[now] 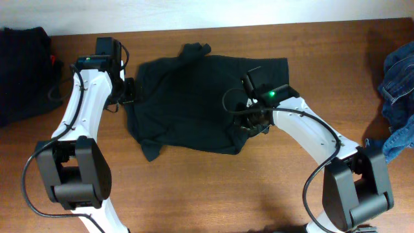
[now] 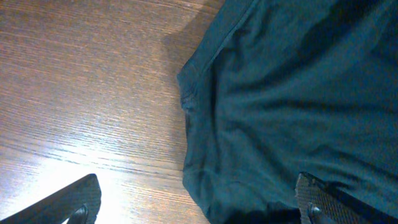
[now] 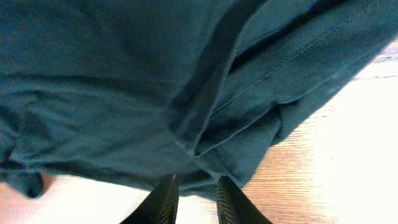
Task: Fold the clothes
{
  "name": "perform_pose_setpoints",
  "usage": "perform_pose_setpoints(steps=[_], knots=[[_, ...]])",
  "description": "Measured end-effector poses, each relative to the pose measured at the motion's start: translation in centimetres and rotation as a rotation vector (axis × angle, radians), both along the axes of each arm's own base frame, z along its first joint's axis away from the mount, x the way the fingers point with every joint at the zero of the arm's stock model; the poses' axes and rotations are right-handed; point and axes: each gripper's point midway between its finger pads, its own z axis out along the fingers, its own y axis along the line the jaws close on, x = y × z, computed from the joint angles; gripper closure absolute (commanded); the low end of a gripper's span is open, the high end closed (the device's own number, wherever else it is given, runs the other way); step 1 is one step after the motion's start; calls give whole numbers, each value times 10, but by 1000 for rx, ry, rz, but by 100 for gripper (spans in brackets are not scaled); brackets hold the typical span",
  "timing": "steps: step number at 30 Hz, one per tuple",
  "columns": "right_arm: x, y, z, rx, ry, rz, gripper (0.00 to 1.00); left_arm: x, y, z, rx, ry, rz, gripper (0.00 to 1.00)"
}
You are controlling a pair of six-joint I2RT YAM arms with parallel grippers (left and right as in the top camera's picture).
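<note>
A black short-sleeved T-shirt (image 1: 194,103) lies spread and rumpled on the wooden table (image 1: 194,194), partly folded over itself. My left gripper (image 1: 129,92) stands wide open at the shirt's left edge. In the left wrist view (image 2: 198,186) one finger (image 2: 74,202) is over bare wood and the other (image 2: 320,199) over the cloth (image 2: 280,93). My right gripper (image 1: 249,123) is at the shirt's right lower edge. In the right wrist view (image 3: 196,180) its fingers are part open, not yet closed on the hem of the shirt (image 3: 124,93).
A heap of dark clothes (image 1: 22,71) lies at the table's far left. A blue denim garment (image 1: 398,84) sits at the far right edge. Bare wood runs along the table's front, between the two arm bases.
</note>
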Motion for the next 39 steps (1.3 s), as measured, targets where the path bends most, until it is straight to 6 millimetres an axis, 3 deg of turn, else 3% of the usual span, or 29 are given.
perform_pose_setpoints(steps=[10,18,27,39], knots=[[0,-3,-17,2,-7,-66,72,0,0,0,0,0,0,1],[7,9,-19,16,-39,-80,69,0,0,0,0,0,0,0],[4,8,-43,-2,30,-135,68,0,0,0,0,0,0,1],[13,12,-42,19,-2,-151,66,0,0,0,0,0,0,0]])
